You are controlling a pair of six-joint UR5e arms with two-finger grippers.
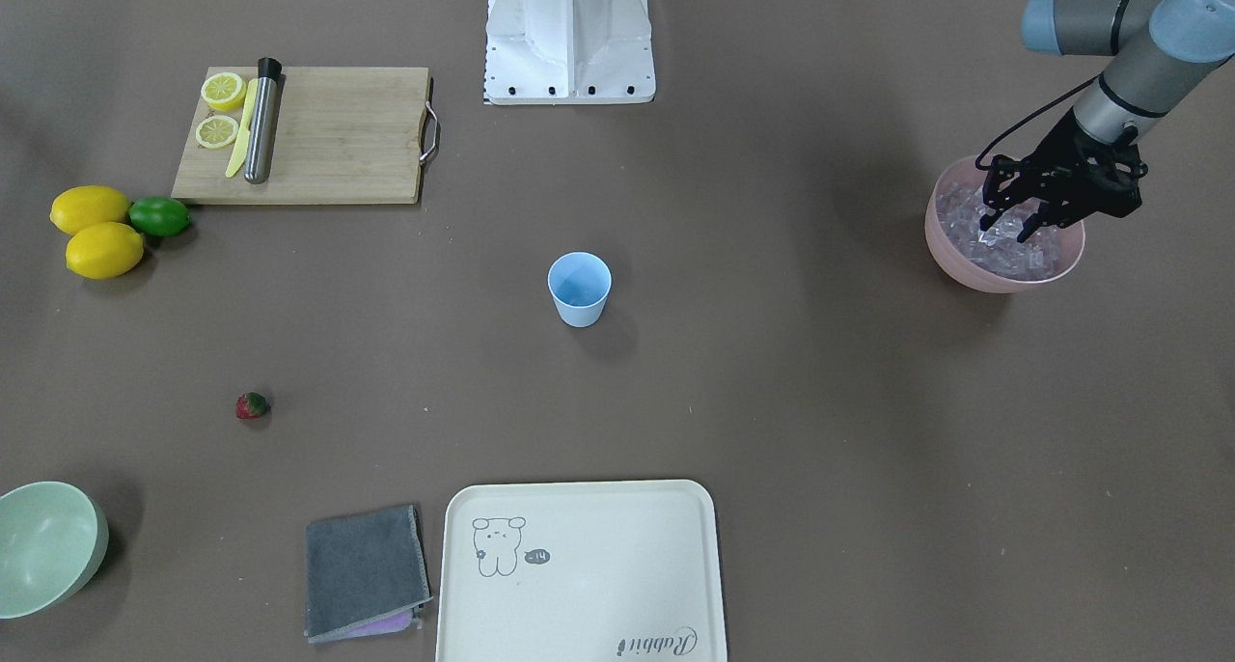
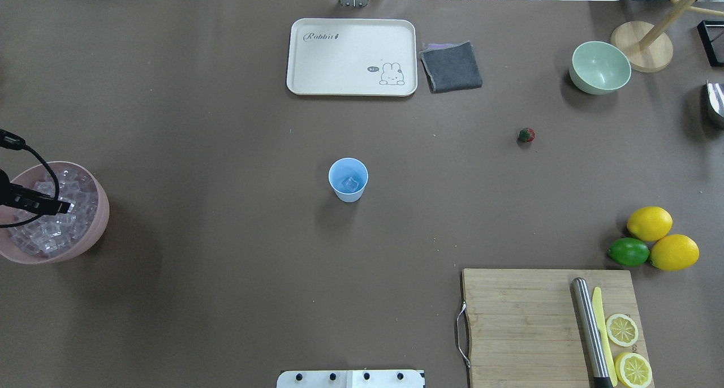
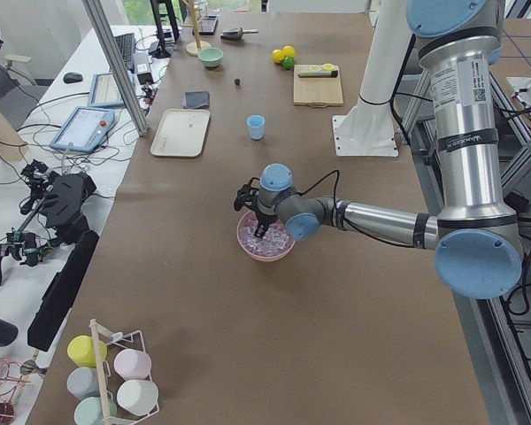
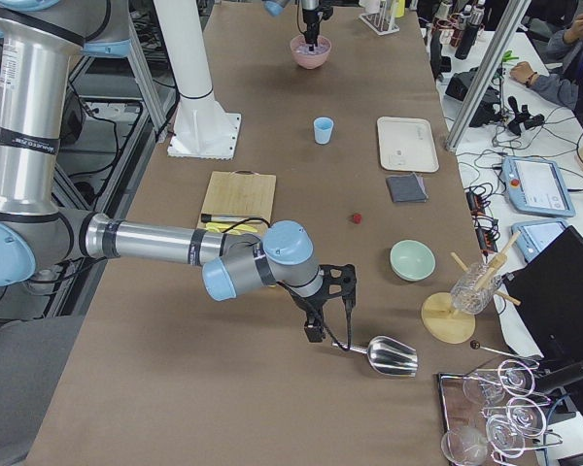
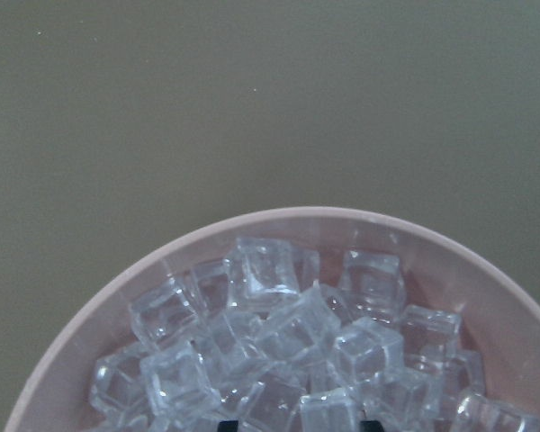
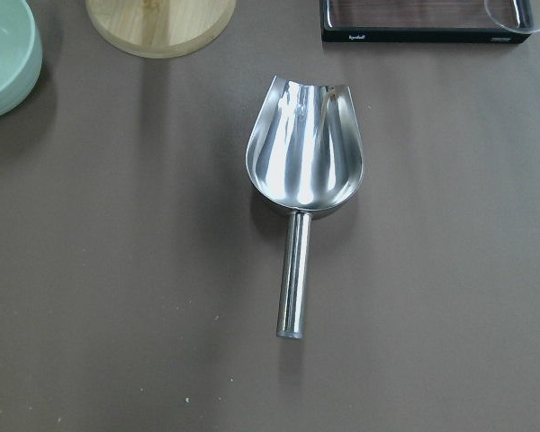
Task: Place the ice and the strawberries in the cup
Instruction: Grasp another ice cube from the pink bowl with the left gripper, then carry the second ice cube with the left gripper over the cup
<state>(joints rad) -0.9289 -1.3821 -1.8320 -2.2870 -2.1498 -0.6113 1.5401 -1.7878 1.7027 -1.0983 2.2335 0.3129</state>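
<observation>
Ice is heaped in the pink bowl, and the left gripper is dipped into the heap. Its fingers are partly closed. In the left wrist view the two tips are just seen at the bottom edge, some way apart, with cubes lying between them. A cube is judged to be clamped already.

The main risk is judged to be in the lift and carry. The cubes are glassy and packed edge to edge, so one could be squeezed out sideways, or two could have been caught together and one shed later. Neighbouring cubes near the rim could be pushed over it if the fingers are driven deeper. The bowl itself could be shifted if its wall is touched.

The cup stands upright at the middle of the table, well apart from the bowl. A single cube can be made out inside it. A long carry is therefore needed, and a poorly held cube could be dropped on the table along the way. The cup looks light and could be tipped if its rim is struck on release.

The strawberry lies on the bare table at the far side from the bowl, not yet picked up. The right gripper hangs near a metal scoop. Its fingers are apart.
</observation>
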